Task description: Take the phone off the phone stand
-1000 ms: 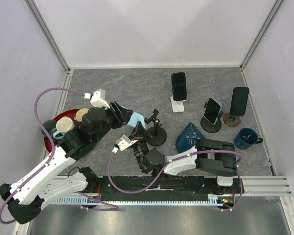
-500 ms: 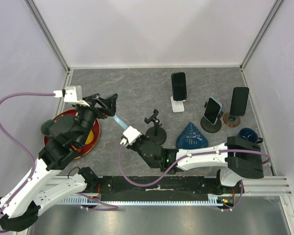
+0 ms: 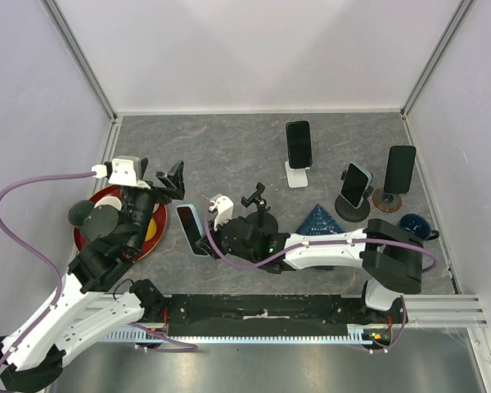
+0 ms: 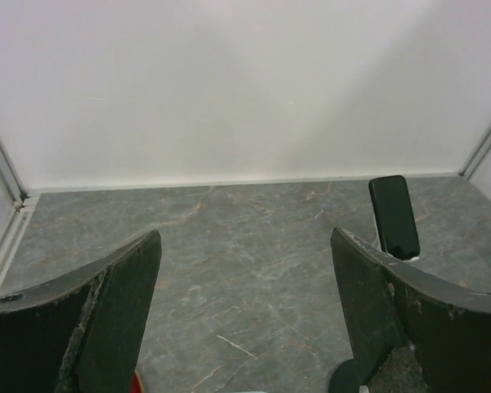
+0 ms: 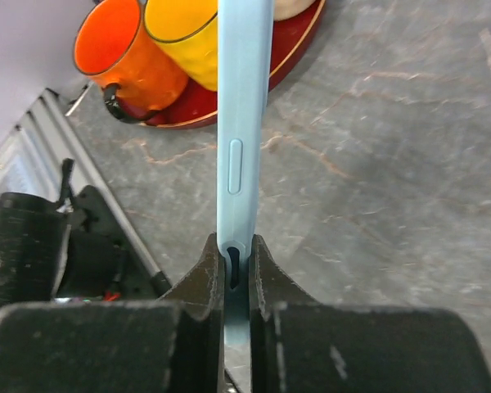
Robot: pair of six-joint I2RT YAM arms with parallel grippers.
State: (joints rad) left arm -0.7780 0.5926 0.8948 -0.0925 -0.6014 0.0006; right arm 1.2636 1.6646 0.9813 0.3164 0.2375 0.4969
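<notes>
The phone [image 3: 189,229], dark-screened in a light blue case, is off the black clamp stand [image 3: 261,219] and lies out to that stand's left, low over the table. My right gripper [image 3: 207,239] is shut on its near end. In the right wrist view the phone [image 5: 244,115] runs edge-on away from the right gripper [image 5: 239,255], whose jaws pinch both faces. My left gripper [image 3: 170,177] stands open and empty further left and back. In the left wrist view the left gripper [image 4: 245,246] has only bare table between its fingers [image 4: 123,303].
A red plate [image 3: 158,223] with an orange cup [image 5: 119,49] and a yellow cup [image 5: 188,37] sits left of the phone. Other phones stand on a white stand [image 3: 299,144], a black round stand [image 3: 355,186] and a wooden stand [image 3: 399,169]. A blue cone [image 3: 317,219] and blue mug [image 3: 411,223] sit right.
The left gripper opened, let go of the phone and drew back to the left. The right gripper carried the phone left and down, away from the stand.
</notes>
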